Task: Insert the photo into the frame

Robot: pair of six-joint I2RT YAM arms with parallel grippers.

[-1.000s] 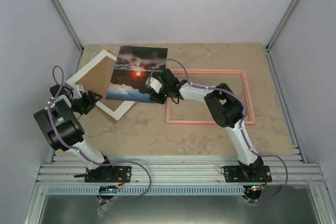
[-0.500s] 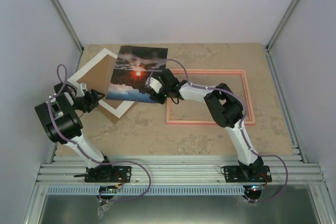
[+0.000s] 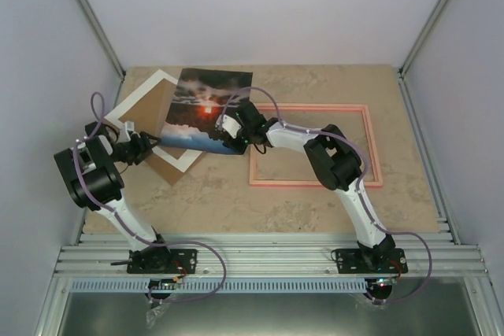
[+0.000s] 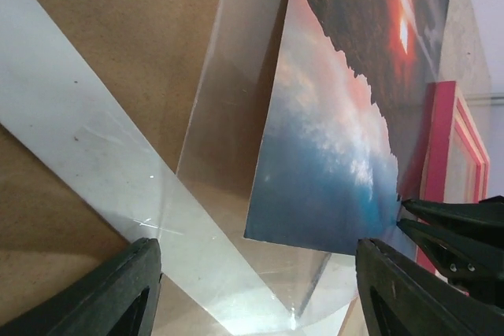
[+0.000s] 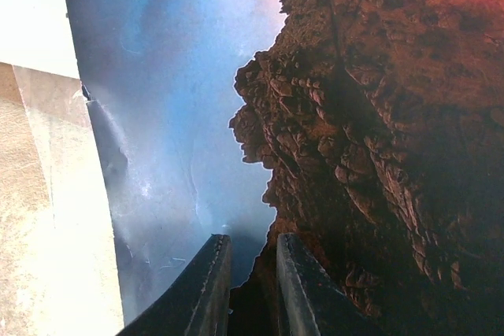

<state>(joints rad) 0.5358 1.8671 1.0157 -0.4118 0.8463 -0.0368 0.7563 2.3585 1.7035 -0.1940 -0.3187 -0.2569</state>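
Note:
The photo (image 3: 201, 108), a glossy sunset print, is raised at a tilt over the white mat (image 3: 135, 105) at the back left. It fills the right wrist view (image 5: 157, 76) and shows in the left wrist view (image 4: 331, 139). My right gripper (image 3: 234, 138) is shut on the photo's near right edge (image 5: 252, 238). The pink frame (image 3: 299, 183) lies flat to the right of the photo, under my right arm, and its corner shows in the left wrist view (image 4: 442, 131). My left gripper (image 3: 142, 147) is open and empty (image 4: 256, 243), low over the mat's near corner.
The mat lies on a brown backing board (image 3: 151, 116). A clear sheet (image 4: 228, 116) lies over the mat's white strip (image 4: 79, 147) below the photo. Grey walls close the table at the back and sides. A metal rail runs along the near edge.
My left arm has swung in, and its open gripper has moved a little up and right toward the mat's corner. The photo and right gripper have shifted slightly.

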